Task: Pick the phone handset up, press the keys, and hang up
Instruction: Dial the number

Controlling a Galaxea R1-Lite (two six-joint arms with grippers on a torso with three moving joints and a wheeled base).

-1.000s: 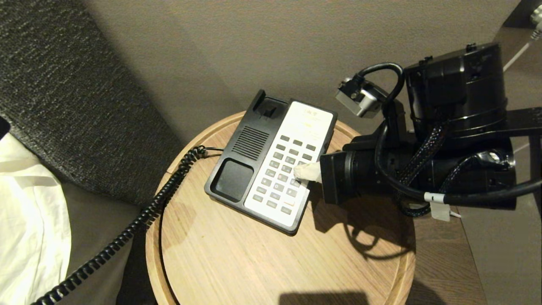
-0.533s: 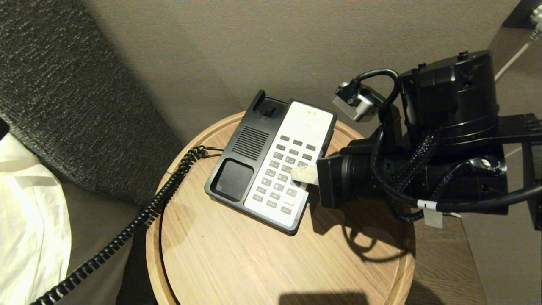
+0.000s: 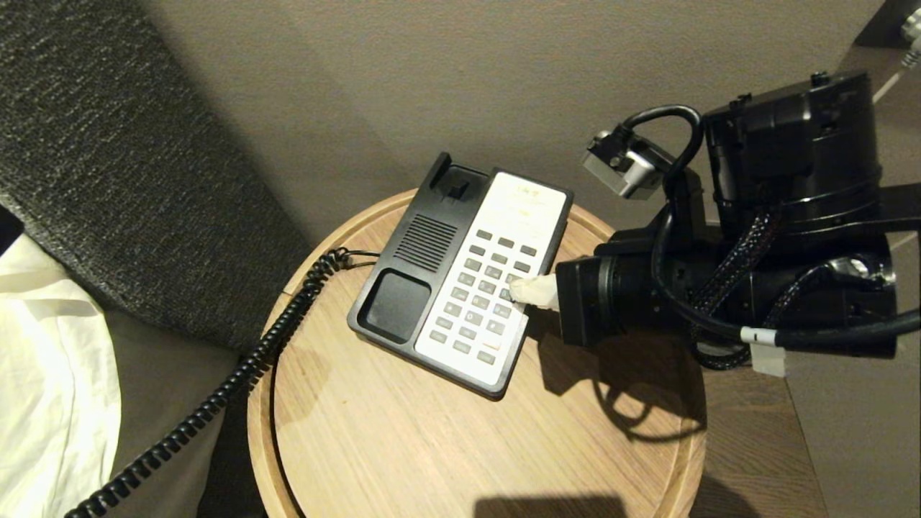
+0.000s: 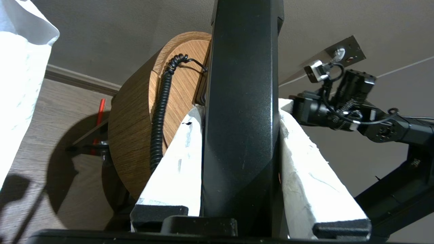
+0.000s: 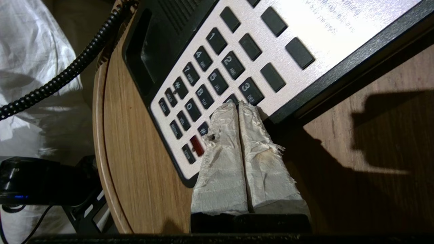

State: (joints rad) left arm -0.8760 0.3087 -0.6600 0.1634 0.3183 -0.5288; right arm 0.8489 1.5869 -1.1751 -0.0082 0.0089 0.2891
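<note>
The black-and-white phone base (image 3: 403, 252) lies on a round wooden table (image 3: 403, 446), its handset cradle empty. The phone handset (image 4: 242, 101) stands between the white-wrapped fingers (image 4: 176, 169) of my left gripper (image 4: 239, 106), which is shut on it off the table's left side, out of the head view. Its black coiled cord (image 3: 237, 367) runs from the base over the table's left edge. My right gripper (image 3: 519, 291) comes in from the right, shut, with its tips (image 5: 238, 104) resting on the keys (image 5: 217, 81) just below key 3.
A grey upholstered panel (image 3: 108, 158) and white bedding (image 3: 50, 374) lie left of the table. A beige wall (image 3: 468, 79) stands behind. The table has a raised rim (image 3: 262, 432). A wooden surface (image 3: 755, 446) adjoins on the right.
The right gripper's tips slid a little left over the keypad, then drew back right, and now sit nearer the keypad's right edge. The phone base and cord have not moved.
</note>
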